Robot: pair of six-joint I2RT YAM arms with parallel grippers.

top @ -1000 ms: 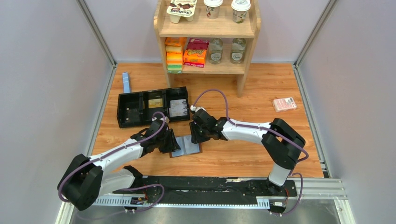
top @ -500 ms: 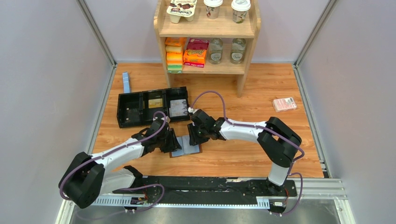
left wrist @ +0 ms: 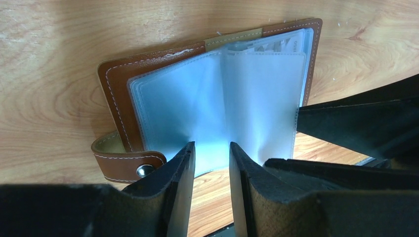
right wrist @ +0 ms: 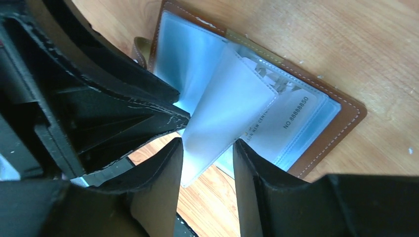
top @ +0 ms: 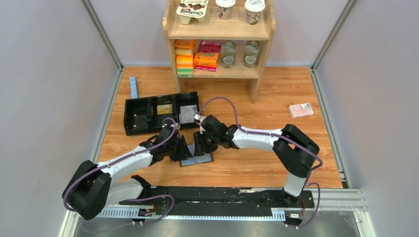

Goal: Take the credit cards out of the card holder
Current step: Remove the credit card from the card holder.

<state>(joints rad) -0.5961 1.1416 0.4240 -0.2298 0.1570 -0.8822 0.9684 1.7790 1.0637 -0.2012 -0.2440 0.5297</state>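
Fingers (left wrist: pixel 180 177) of my left gripper (left wrist: pixel 212 150) stand narrowly apart over the open card holder's (left wrist: pixel 116 94) near edge, holding nothing | my right gripper (right wrist: pixel 207 148) half open, clear sleeve (right wrist: pixel 222 113) raised between its fingers | credit card (right wrist: pixel 291 116) sits pocketed inside holder, flat on wooden table (right wrist: pixel 321 39).

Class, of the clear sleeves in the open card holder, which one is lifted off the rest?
The sleeve that stands tilted up between the right gripper's fingers. The other sleeves lie down flat on the halves of the card holder.
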